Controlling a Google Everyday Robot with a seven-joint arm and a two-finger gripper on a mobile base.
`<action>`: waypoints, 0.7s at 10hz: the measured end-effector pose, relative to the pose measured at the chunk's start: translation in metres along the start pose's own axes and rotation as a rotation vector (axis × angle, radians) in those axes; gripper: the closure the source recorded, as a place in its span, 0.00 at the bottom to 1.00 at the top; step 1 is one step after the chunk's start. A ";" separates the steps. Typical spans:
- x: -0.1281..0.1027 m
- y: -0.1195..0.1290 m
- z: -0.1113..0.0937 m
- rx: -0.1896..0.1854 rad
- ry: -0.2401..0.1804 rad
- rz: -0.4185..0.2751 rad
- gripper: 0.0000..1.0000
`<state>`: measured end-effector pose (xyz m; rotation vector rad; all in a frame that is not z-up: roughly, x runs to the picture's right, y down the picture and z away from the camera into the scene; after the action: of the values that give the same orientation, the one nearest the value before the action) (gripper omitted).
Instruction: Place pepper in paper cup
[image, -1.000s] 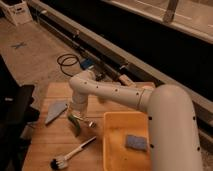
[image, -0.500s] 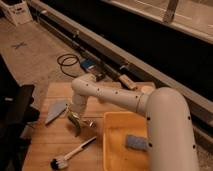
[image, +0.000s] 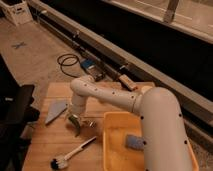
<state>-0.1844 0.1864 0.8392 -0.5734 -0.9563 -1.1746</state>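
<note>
The robot's gripper (image: 80, 125) hangs low over the wooden table (image: 44, 146), just left of the yellow bin (image: 120, 116), in much the same spot as a second ago. The white arm (image: 110, 97) reaches it from above the bin, and its thick upper link has crept slightly leftward since the earlier frames, now covering the bin's right side. Nothing else on the table has shifted.

The claw is released: its fingers point down at the wood and stand apart, with the green pepper seen between them.

The pepper lies on the wood right under the gripper, its long axis running roughly up and down in this view, at a slight slant. The paper cup cannot be made out.

A blue-grey sponge (image: 134, 141) lies inside the bin. A white-handled brush (image: 72, 154) rests at a slant left of the bin, below the gripper, dark head farthest from the bin. A grey cloth (image: 55, 111) lies farther left, beyond the gripper.
</note>
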 end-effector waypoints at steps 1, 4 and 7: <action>0.002 0.000 0.003 -0.006 -0.008 0.000 0.35; 0.004 0.003 0.005 -0.005 -0.032 -0.001 0.60; 0.004 0.003 0.005 -0.005 -0.032 -0.003 0.91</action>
<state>-0.1830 0.1890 0.8457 -0.5962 -0.9822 -1.1737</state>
